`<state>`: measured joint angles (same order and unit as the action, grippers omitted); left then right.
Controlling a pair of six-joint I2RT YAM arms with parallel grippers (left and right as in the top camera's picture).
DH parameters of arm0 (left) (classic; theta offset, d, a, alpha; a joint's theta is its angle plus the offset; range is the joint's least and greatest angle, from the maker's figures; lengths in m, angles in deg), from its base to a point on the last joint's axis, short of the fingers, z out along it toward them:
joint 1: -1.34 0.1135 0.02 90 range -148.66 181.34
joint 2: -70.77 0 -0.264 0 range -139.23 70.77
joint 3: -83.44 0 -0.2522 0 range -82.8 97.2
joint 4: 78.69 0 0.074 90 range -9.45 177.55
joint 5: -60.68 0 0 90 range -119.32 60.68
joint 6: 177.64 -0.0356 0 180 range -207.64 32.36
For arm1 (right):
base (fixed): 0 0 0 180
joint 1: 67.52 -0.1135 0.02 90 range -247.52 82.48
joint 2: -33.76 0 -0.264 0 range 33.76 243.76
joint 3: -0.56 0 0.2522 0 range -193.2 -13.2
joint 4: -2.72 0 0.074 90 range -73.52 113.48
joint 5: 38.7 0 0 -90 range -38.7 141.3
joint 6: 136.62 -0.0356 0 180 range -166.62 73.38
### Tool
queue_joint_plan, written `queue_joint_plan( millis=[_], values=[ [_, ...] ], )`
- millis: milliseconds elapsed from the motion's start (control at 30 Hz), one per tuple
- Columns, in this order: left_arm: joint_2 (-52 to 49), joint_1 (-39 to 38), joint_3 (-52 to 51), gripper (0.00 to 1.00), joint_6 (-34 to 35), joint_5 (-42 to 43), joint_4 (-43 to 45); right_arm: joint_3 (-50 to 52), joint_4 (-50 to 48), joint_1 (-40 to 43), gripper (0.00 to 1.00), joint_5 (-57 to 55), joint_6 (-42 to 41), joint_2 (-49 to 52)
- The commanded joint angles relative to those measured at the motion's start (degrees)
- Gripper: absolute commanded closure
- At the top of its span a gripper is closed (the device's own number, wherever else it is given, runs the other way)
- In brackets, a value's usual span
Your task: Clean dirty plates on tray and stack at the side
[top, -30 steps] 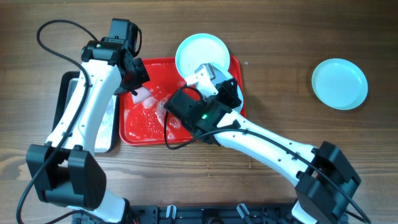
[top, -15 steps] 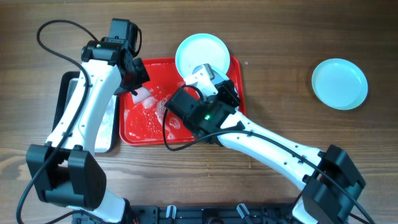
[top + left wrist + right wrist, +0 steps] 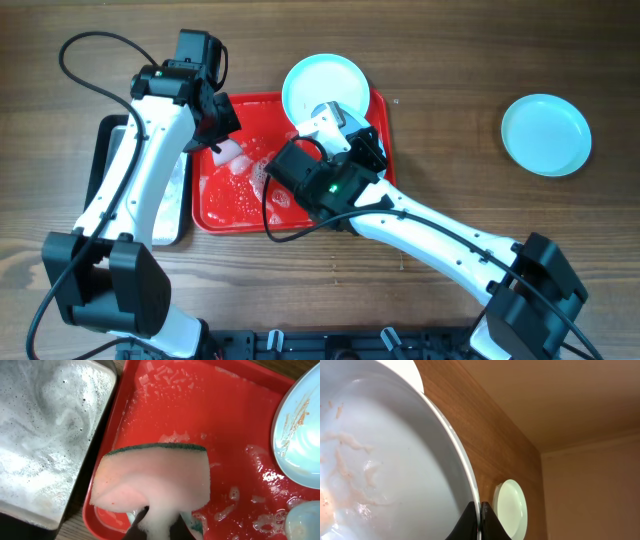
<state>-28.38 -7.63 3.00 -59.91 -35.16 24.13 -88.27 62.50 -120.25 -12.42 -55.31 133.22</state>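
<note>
Currently, the left gripper [image 3: 156, 527] is closed on a foamy sponge [image 3: 155, 477], held over the left half of the red tray [image 3: 200, 405]. The right gripper [image 3: 480, 519] is clamped on the rim of a streaked plate [image 3: 322, 85], which is held over the tray's right part. A second plate [image 3: 545, 135] is noted well to the tray's right. A metal tray [image 3: 98, 165] of soapy water is set just beside the red tray's left side.
</note>
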Motion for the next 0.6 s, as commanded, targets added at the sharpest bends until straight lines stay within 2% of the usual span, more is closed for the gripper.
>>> queue_joint_plan(
  millis=[0,367,467,567],
  values=[
    [0.46,0.20,0.55,0.96,-0.28,0.68,0.15,-0.24,-0.20,-0.13,0.96,-2.47,0.31,-1.44],
    [0.46,0.20,0.55,0.96,-0.28,0.68,0.15,-0.24,-0.35,-0.13,0.96,-2.67,0.61,-1.44],
    [0.46,0.20,0.55,0.96,-0.28,0.68,0.15,-0.24,-1.07,-0.13,0.96,-8.83,2.75,-1.44],
    [0.46,0.20,0.55,0.96,-0.28,0.68,0.15,-0.24,-5.18,-0.13,0.96,-17.44,8.94,-1.44]
  ],
)
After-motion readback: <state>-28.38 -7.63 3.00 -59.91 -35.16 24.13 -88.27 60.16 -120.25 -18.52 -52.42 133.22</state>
